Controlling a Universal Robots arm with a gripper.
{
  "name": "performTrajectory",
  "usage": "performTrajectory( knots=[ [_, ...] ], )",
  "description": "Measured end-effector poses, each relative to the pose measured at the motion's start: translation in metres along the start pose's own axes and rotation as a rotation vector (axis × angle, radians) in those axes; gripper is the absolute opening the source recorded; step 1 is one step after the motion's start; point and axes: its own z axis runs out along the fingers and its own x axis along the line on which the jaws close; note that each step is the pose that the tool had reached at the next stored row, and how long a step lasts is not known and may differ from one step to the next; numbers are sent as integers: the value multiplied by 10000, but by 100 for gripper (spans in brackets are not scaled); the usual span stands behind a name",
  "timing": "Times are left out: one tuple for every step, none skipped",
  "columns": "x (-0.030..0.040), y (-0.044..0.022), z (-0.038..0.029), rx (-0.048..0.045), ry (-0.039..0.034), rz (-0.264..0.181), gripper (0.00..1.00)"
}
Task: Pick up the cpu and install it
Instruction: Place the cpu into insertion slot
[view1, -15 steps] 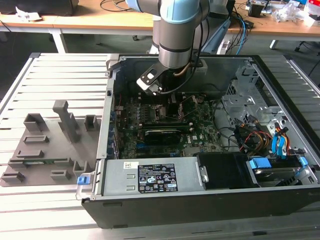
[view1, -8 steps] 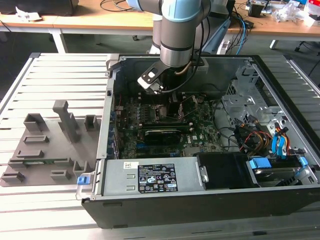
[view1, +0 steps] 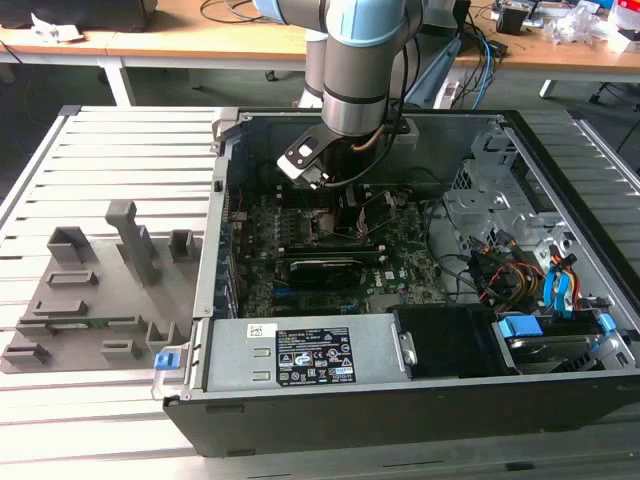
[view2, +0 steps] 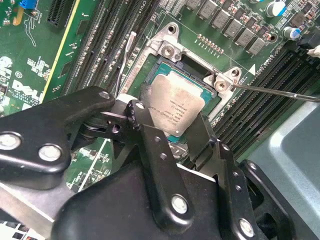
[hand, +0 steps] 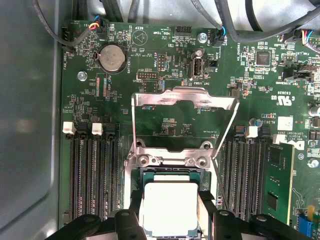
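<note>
In both wrist views the cpu (view2: 176, 102) (hand: 167, 207), a small square chip with a silver-grey top, sits between my two black fingers right over the open socket (view2: 200, 75) on the green motherboard. My gripper (view2: 172, 120) (hand: 169, 212) is shut on the cpu, one finger (view2: 145, 120) pressing each opposite edge. The chip looks slightly tilted against the socket frame, and whether it rests fully in the socket I cannot tell. The socket's metal load plate (hand: 185, 100) is swung open. In the exterior view my gripper (view1: 348, 205) reaches down into the open computer case (view1: 215, 200).
The thin socket lever (view2: 280, 92) sticks out beside the socket. Memory slots (hand: 90, 175) flank the socket on both sides. Cables and drive bays (view1: 520, 280) fill the case's side at the exterior view's right. A grey slotted tray (view1: 100, 290) lies on the slatted table outside the case.
</note>
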Motion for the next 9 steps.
performTrajectory(
  knots=[
    [0,0,0,0,0,1,52],
    [0,0,0,0,0,0,52],
    [-1,0,0,0,0,0,52],
    [-1,0,0,1,-1,1,52],
    [-1,1,0,1,-1,0,52],
    [-1,1,0,1,-1,0,52],
    [-1,1,0,0,0,0,52],
    [-1,1,0,0,-1,0,52],
    [-1,1,0,1,0,0,52]
  ],
)
